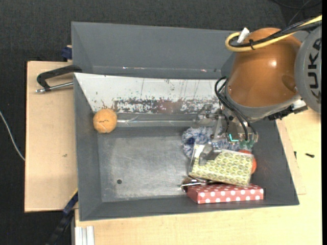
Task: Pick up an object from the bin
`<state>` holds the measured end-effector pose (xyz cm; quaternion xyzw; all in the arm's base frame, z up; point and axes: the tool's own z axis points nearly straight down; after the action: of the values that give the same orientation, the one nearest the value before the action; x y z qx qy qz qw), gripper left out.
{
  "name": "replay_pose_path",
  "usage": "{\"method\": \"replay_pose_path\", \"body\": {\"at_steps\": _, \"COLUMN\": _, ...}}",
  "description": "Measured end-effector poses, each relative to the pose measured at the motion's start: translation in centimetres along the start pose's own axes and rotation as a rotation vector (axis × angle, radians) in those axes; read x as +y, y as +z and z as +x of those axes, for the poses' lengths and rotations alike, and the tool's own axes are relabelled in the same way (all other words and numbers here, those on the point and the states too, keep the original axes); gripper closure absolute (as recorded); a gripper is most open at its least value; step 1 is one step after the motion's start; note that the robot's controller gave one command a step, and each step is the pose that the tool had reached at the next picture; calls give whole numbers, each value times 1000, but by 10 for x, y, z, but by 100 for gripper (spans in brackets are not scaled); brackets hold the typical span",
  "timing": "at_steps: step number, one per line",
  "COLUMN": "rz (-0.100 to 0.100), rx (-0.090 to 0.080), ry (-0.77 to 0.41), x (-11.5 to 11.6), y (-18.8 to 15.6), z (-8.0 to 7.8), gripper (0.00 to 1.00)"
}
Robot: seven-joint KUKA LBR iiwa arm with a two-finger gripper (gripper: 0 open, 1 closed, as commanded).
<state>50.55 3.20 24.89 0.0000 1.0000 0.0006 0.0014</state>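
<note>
Gripper: the gripper hangs below the arm's orange cover, low over the right side of the grey metal bin.
Grip state: I cannot tell how far open it is, nor whether it has hold of anything.
Nearest things: a crumpled blue-and-white wrapper lies just to its left. A flat olive-green box with pale dots lies tilted just nearer than it.
Heap: a red box with white polka dots lies against the near wall, partly under the olive box.
Apart: a round orange ball sits alone at the far left, well away from the heap.
Step in hand: judging by position, descending on the heap's far edge, where the wrapper and olive box meet.
Doing it well: probably best to settle on one thing only; the tilted box may slip, so closing across its narrow edge looks safer.
Risk: the soft wrapper could snag alongside.
</note>
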Motion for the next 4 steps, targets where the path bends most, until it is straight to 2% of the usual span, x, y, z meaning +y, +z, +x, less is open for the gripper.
{"method": "replay_pose_path", "body": {"at_steps": 2, "rz": 0, "rx": 0, "ry": 0, "x": 0, "y": 0, "z": 0, "gripper": 0}}
{"method": "replay_pose_path", "body": {"at_steps": 3, "rz": 0, "rx": 5, "ry": 17, "x": 17, "y": 41, "z": -30, "gripper": 0}}
{"method": "replay_pose_path", "body": {"at_steps": 4, "rz": -1, "rx": -10, "ry": -20, "x": 7, "y": 67, "z": -33, "gripper": 0}}
